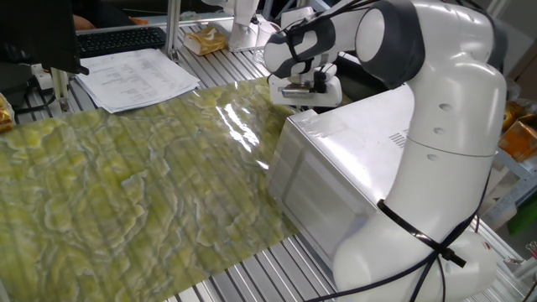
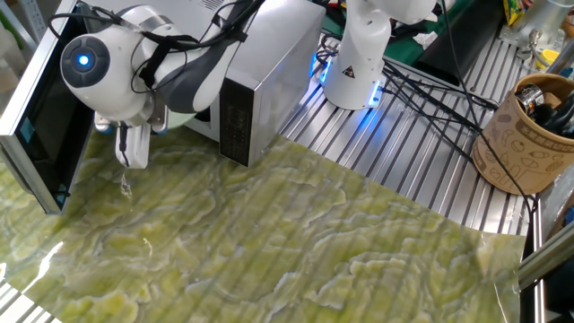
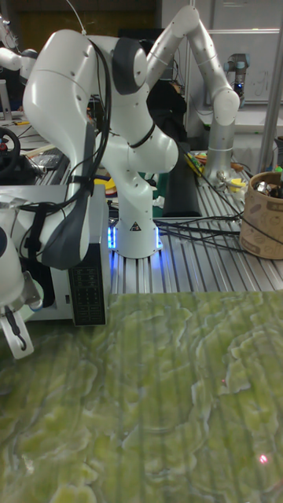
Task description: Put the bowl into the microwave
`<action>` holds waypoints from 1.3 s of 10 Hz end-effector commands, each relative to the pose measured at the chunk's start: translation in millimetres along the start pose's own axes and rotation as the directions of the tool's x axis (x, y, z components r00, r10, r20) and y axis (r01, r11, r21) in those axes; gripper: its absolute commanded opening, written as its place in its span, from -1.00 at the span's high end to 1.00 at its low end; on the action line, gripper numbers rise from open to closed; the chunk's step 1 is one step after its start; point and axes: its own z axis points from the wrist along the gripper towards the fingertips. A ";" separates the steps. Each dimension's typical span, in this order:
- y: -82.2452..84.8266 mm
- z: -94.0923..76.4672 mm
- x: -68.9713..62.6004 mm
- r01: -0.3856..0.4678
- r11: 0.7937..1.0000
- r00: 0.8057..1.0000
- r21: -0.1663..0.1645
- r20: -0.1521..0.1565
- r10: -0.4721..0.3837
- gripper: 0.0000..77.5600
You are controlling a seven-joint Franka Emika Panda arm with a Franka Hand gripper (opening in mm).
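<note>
Green marbled sheeting covers the worktop, with the silver microwave at its edge, door swung open. Just in front of the opening, the hand hangs above the sheeting with fingers pointing down, close together and holding the bowl by its rim. The bowl shows partly behind the hand. A brown cup stands well apart.

You see a green marbled mat covering the slatted table; beyond its far edge lie printed papers and a black keyboard, a patterned brown cup right.
</note>
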 end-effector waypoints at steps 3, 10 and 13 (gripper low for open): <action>-17.1 6.5 6.0 -0.073 0.997 0.997 0.024 -0.003 0.073 0.97; -69.8 33.8 -4.8 -0.073 0.997 0.997 0.018 0.000 0.073 0.97; -67.9 39.8 -4.3 -0.068 0.998 0.998 0.018 -0.003 0.068 0.97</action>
